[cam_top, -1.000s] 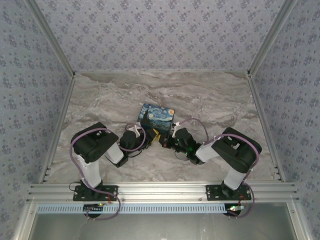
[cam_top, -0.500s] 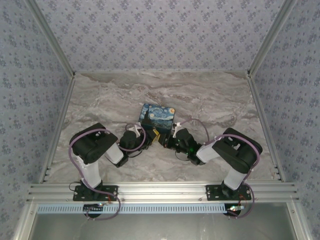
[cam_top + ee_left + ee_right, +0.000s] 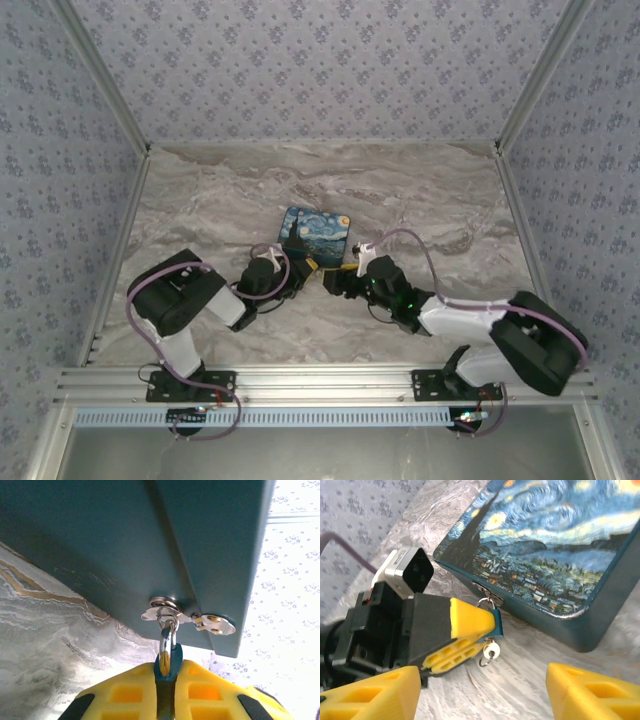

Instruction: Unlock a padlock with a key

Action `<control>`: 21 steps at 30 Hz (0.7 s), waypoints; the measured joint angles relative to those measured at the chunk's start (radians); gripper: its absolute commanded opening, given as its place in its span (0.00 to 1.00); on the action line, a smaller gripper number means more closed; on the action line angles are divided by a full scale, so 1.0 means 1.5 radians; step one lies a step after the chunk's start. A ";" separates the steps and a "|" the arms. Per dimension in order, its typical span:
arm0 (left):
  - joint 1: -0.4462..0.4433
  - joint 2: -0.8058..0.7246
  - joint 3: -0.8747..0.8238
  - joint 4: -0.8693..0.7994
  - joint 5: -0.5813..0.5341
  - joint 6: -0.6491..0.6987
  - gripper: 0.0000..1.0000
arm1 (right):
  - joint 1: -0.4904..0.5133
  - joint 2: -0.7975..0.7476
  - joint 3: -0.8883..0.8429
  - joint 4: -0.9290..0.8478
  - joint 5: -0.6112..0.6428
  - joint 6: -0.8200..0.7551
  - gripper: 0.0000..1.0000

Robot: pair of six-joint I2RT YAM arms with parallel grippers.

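The padlock (image 3: 498,622), teal-bodied with a silvery shackle (image 3: 167,639), hangs from the hasp (image 3: 210,624) on the front of the starry-print box (image 3: 560,545). My left gripper (image 3: 167,690) is shut on the padlock's body (image 3: 169,669), its yellow fingers (image 3: 470,620) pressed on both sides. The key (image 3: 491,652) sticks out of the padlock's underside, a small wire ring hanging from it. My right gripper (image 3: 482,700) is open and stands a little back from the key, touching nothing. In the top view both grippers, left (image 3: 298,276) and right (image 3: 336,281), meet at the box's near edge.
The box (image 3: 315,235) sits mid-table on the marble top (image 3: 420,200). Patterned walls close in the back and both sides. The left arm's camera housing (image 3: 405,572) and its purple cable lie close to the left of my right gripper.
My right gripper has opened, let go of the key and drawn back slightly, with its arm swung lower and to the right. The left gripper has stayed on the padlock.
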 measured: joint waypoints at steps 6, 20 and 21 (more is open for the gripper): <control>0.000 -0.057 0.018 -0.094 0.003 -0.006 0.06 | 0.013 -0.115 0.000 -0.082 0.040 -0.188 0.93; 0.001 -0.153 0.050 -0.278 0.006 -0.020 0.04 | 0.131 -0.137 -0.013 -0.084 0.208 -0.612 0.99; 0.001 -0.153 0.055 -0.290 0.008 -0.024 0.03 | 0.133 -0.130 -0.018 -0.075 0.224 -0.632 0.98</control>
